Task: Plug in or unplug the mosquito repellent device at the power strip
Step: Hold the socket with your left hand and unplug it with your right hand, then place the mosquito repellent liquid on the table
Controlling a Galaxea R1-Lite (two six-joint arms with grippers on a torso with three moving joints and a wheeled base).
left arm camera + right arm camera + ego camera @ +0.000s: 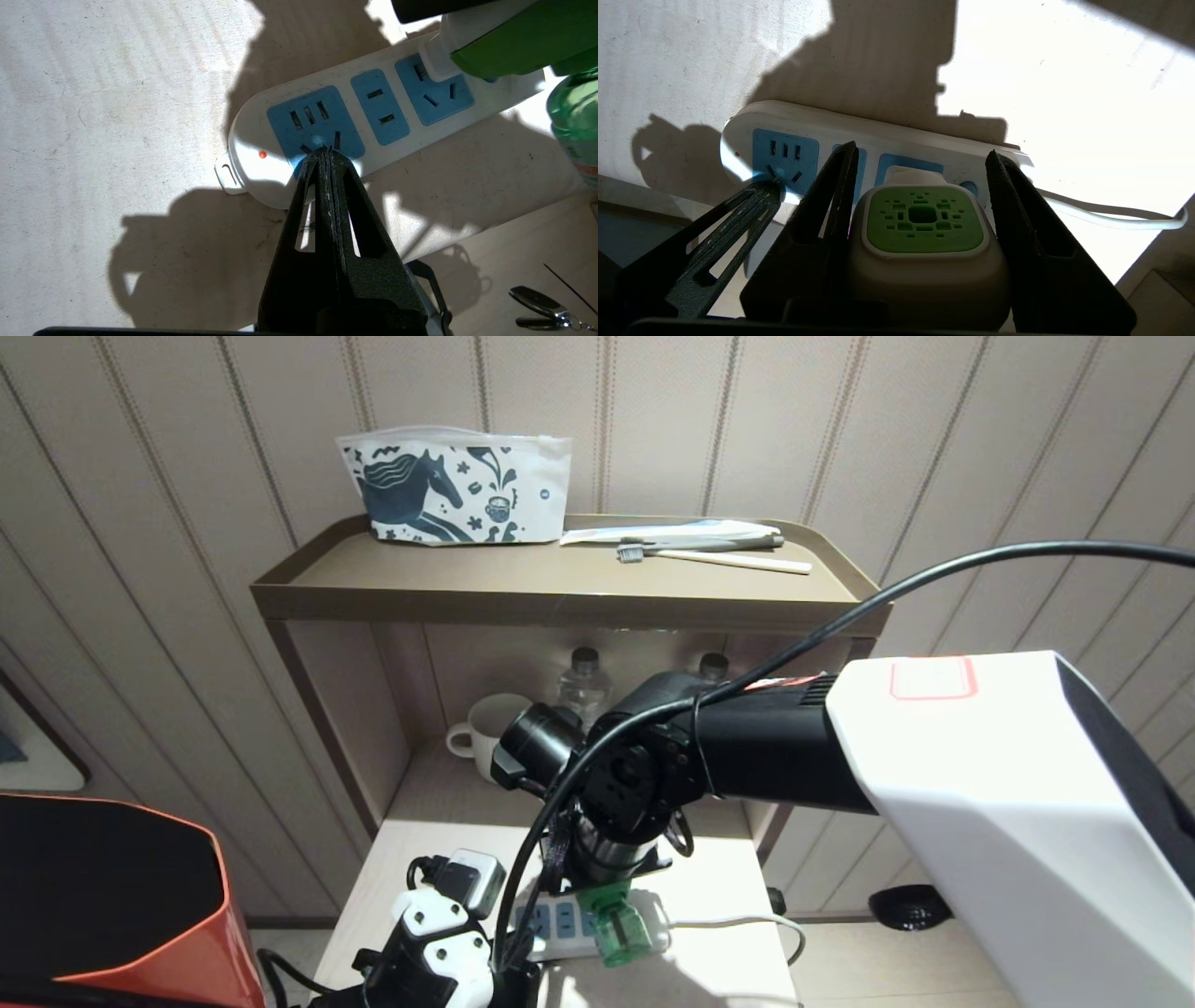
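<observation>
Right gripper [920, 233]: jaws clamped on either side of the repellent device [924, 228], which is held just above the power strip [794, 126] on the tabletop [93, 93]. Left gripper [327, 151]: jaws closed, tips pressing the strip's end socket.

A beige wall [840, 448] of vertical grooved panels is rising behind a brown shelf unit [560, 593] with a raised rim. Strong sunlight is falling across the pale lower surface [709, 896], throwing hard shadows. Light floor tiles [887, 961] are showing at the lower right.
</observation>
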